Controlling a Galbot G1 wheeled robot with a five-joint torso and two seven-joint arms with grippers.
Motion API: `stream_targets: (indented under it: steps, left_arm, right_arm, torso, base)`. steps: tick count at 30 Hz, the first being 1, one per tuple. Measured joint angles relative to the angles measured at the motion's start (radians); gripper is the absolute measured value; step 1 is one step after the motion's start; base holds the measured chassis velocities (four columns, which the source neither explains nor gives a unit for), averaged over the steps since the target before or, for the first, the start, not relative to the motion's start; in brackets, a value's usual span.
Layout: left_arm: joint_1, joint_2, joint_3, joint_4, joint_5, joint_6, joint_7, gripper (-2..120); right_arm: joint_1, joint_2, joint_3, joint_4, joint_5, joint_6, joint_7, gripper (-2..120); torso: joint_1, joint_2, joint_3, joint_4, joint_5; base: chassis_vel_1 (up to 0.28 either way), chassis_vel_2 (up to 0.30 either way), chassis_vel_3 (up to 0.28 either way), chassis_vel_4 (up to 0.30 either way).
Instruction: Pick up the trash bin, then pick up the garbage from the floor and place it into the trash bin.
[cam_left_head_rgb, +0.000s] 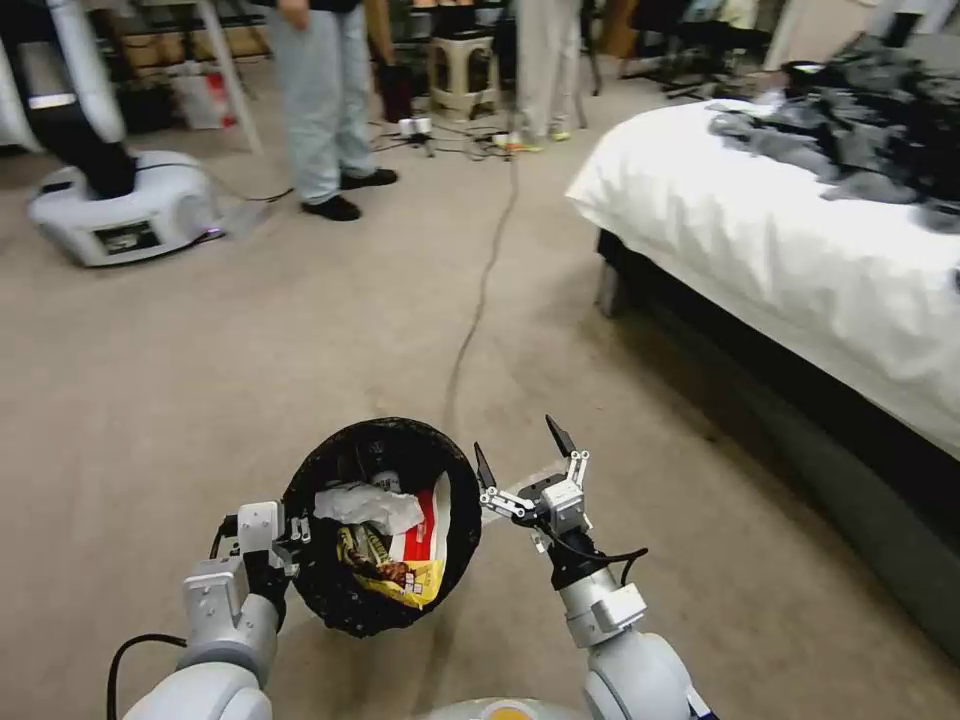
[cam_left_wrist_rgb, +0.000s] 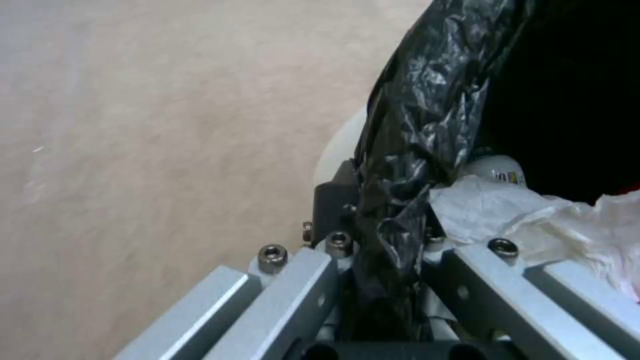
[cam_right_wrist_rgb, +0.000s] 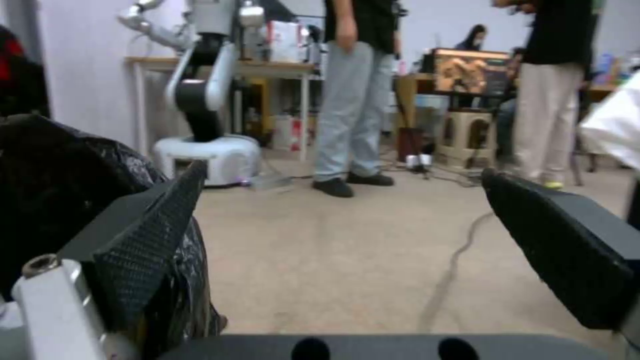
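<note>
Left end effector (cam_left_head_rgb: 290, 540) clamped on trash bin (cam_left_head_rgb: 330, 590) rim, held above the floor (cam_left_head_rgb: 200, 380), garbage (cam_left_head_rgb: 385, 545) inside. Right end effector (cam_left_head_rgb: 520, 460) just beside it, fingers apart, empty.

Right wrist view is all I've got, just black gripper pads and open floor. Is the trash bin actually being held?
Observer: Yes. The left gripper is clamped on the trash bin's bag-covered rim.
Operator: Anything in it?
Observer: A crumpled white tissue, a yellow snack wrapper and a red-and-white carton.
Operator: Where's my right gripper relative to it?
Observer: The right gripper hangs open and empty beside the bin, on its right.
</note>
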Motion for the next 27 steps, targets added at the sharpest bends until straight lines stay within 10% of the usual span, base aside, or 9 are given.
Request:
stream_targets:
  steps: [27]
  left_arm:
    - [-0.009, -0.001, -0.006, 0.034, 0.002, -0.013, -0.002, 0]
  right_arm:
    - [-0.012, -0.004, 0.002, 0.001, -0.006, 0.002, -0.003, 100]
  torso:
    - [0.000, 0.000, 0.000, -0.0001, 0.0000]
  base:
    - [0.072, 0.076, 0.072, 0.072]
